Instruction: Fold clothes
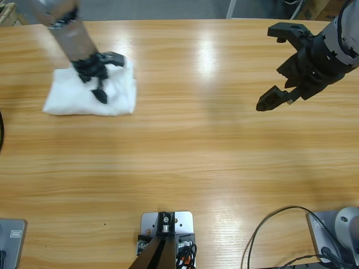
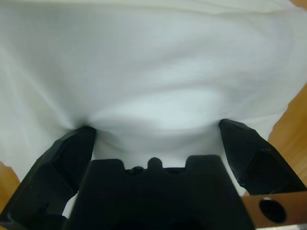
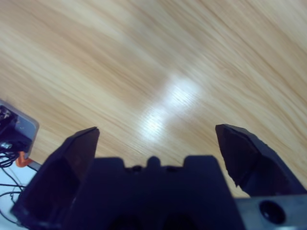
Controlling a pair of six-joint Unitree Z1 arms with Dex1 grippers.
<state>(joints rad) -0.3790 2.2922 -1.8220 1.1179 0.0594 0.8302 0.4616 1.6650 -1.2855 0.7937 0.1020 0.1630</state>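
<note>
The clothes are one white shirt, folded into a small squarish bundle at the table's far left. My left gripper is down on the bundle's right half, jaws open and spread across the cloth. In the left wrist view the shirt fills nearly the whole picture, and the left gripper presses both tips into it, dimpling the fabric. My right gripper hangs open over bare wood at the far right, well apart from the shirt. The right wrist view shows this gripper with only the table beneath it.
The long wooden table stretches bare between the two arms and toward the front. Its far edge runs just behind the bundle. A black cable loops at the front right.
</note>
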